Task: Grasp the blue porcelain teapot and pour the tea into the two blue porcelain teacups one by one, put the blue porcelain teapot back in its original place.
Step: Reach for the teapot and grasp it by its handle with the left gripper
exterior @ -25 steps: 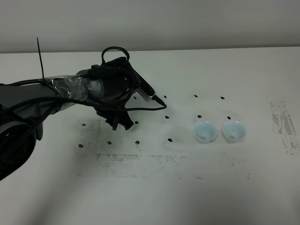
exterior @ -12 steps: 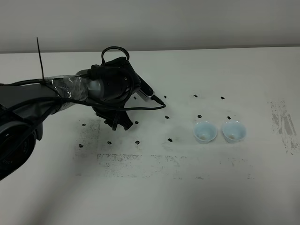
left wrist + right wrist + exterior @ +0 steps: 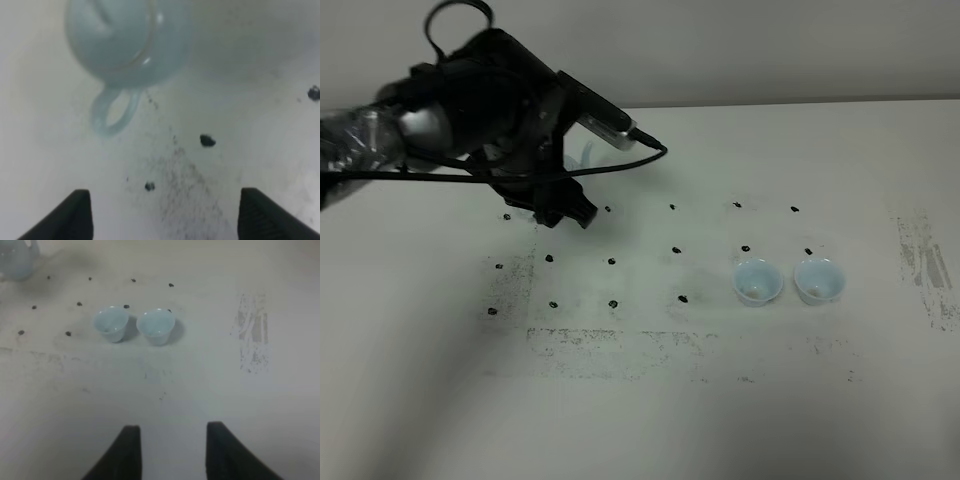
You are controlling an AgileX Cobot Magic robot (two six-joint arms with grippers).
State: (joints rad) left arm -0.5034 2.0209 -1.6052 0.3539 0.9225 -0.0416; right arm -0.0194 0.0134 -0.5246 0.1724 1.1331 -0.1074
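The blue porcelain teapot (image 3: 125, 40) stands on the white table, its loop handle (image 3: 112, 112) turned toward my left gripper (image 3: 167, 220). That gripper is open and short of the handle, with only bare table between its fingertips (image 3: 80, 215). From the high camera the left gripper (image 3: 565, 212) hangs at the back left, and the arm hides most of the teapot (image 3: 582, 155). The two blue porcelain teacups (image 3: 758, 281) (image 3: 818, 281) stand side by side at the right, upright. My right gripper (image 3: 172, 440) is open over bare table, well short of the teacups (image 3: 111, 323) (image 3: 156, 326).
Black dot marks (image 3: 676, 249) form a grid across the table's middle. A scuffed grey patch (image 3: 620, 345) runs along the front and another (image 3: 925, 260) marks the far right. The grey wall (image 3: 720, 50) rises behind the table's far edge.
My left arm has risen almost straight up over the left part of the table. A sliver of the teapot now shows behind it. The cups have not moved.
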